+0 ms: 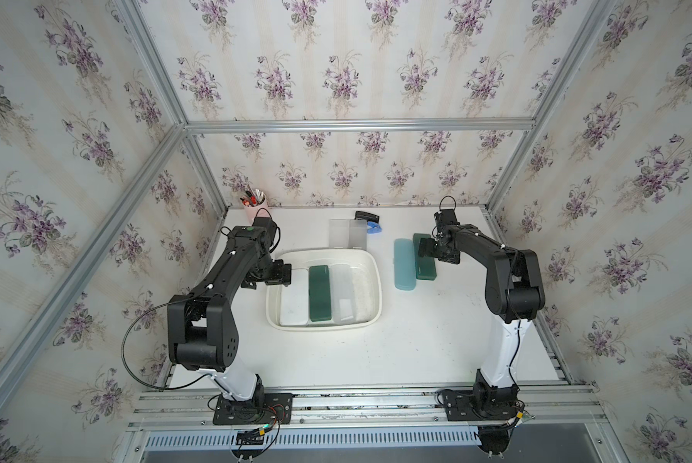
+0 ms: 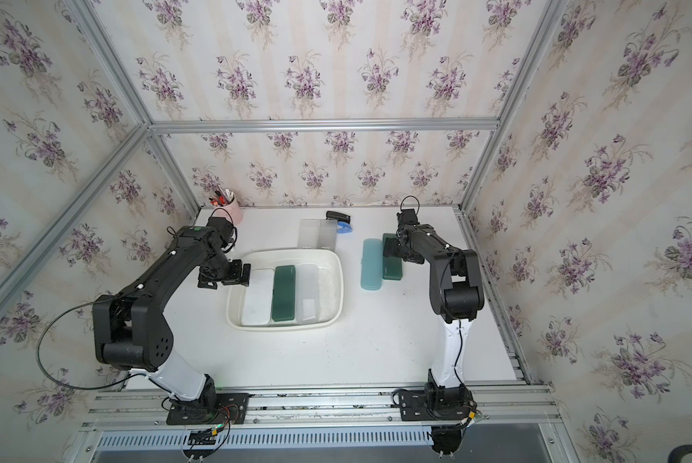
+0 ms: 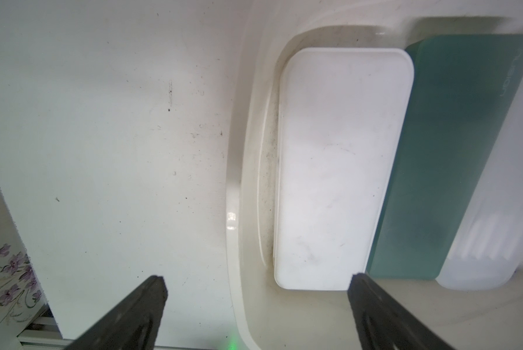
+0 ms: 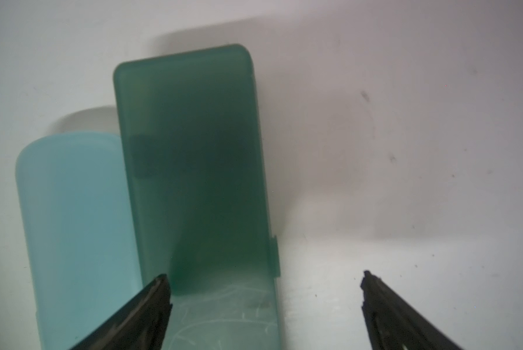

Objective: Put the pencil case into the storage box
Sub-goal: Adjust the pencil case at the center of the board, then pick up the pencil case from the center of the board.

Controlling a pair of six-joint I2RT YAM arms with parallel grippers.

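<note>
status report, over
Left claw open over storage box rim. Right claw open over dark green case, not yet boxed. Light blue case hard alongside, may crowd grip.

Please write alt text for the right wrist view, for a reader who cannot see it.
The open right claw hangs above one end of a dark green pencil case lying flat on the white table. A light blue pencil case lies close alongside it.

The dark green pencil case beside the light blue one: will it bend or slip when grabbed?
Probably stiff: the dark green pencil case shows flat faces and crisp, boxy edges. Its smooth frosted plastic may slip. Lying flat, it shouldn't roll.
</note>
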